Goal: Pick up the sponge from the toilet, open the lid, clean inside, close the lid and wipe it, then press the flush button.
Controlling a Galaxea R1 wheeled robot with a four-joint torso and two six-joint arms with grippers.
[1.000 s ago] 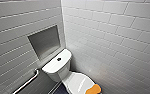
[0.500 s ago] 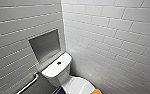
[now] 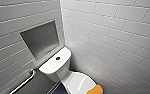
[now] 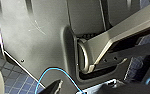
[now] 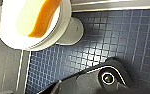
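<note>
- You see the sponge (image 3: 98,89) lying on the closed lid (image 3: 75,82) of the toilet (image 3: 62,73), at its front end.
- Flush button (image 3: 57,58): mid cistern top.
- Left gripper (image 4: 56,88), right gripper (image 5: 58,87): you cannot tell their state.

It was a small bathroom. A white toilet (image 3: 53,67) stood in a corner of grey-tiled walls (image 3: 111,37), with a recessed niche (image 3: 42,40) above it, a grab bar (image 3: 24,81) beside it and a dark blue mosaic floor (image 5: 111,37) beneath it.
</note>
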